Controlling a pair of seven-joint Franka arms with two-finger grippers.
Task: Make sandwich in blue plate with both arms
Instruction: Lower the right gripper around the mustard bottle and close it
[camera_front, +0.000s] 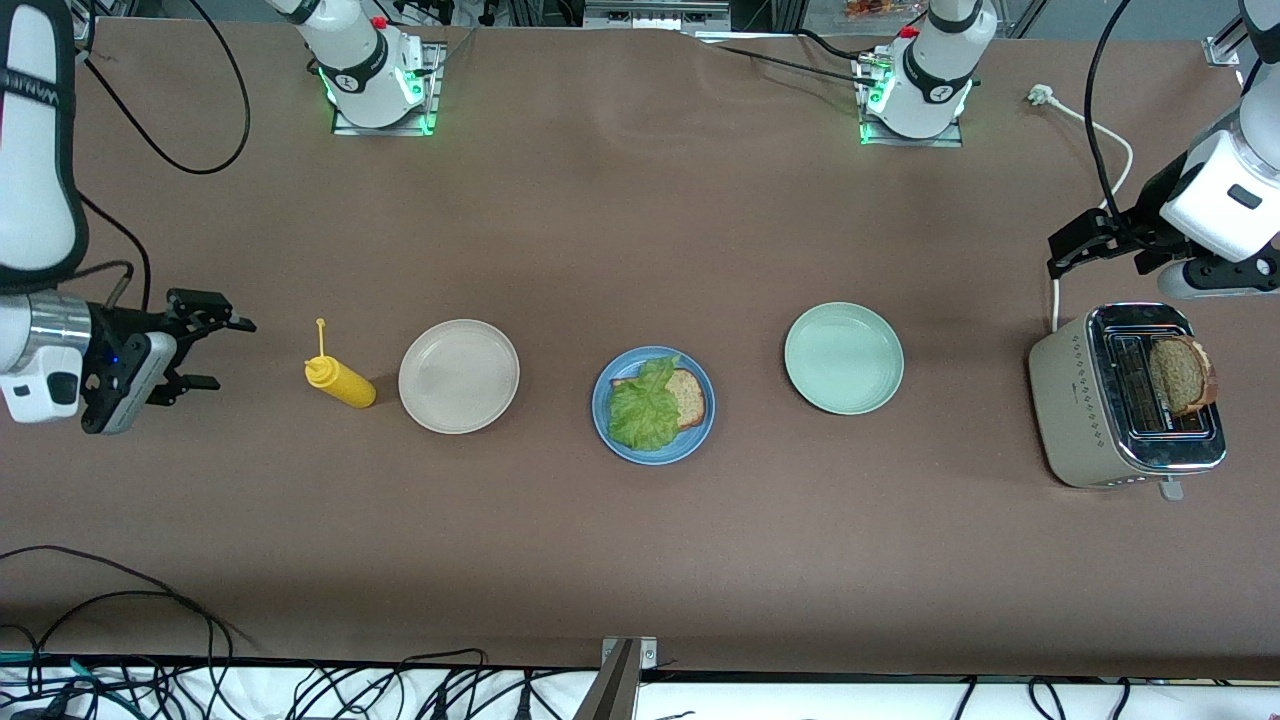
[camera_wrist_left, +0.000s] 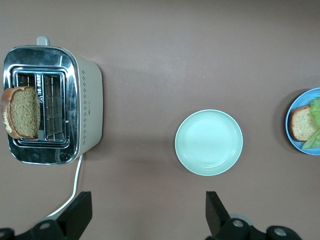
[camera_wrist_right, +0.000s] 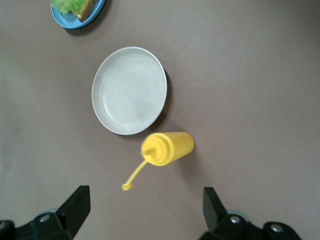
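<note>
The blue plate (camera_front: 695, 438) lies mid-table with one bread slice (camera_front: 690, 398) on it and a ruffled lettuce leaf (camera_front: 643, 407) covering most of that slice. A second bread slice (camera_front: 1180, 376) stands up out of a slot of the toaster (camera_front: 1085, 400) at the left arm's end. My left gripper (camera_front: 1075, 245) hangs open and holds nothing, up over the table beside the toaster. Over the right arm's end, beside the yellow bottle, my right gripper (camera_front: 228, 353) is open and holds nothing. The left wrist view shows the toaster's slice (camera_wrist_left: 22, 112) and the plate's edge (camera_wrist_left: 299, 100).
A pale green plate (camera_front: 843, 357) sits between the blue plate and the toaster. A beige plate (camera_front: 458, 376) and a yellow squeeze bottle (camera_front: 340, 382) standing upright sit toward the right arm's end. The toaster's white cord (camera_front: 1110, 135) runs toward the left arm's base.
</note>
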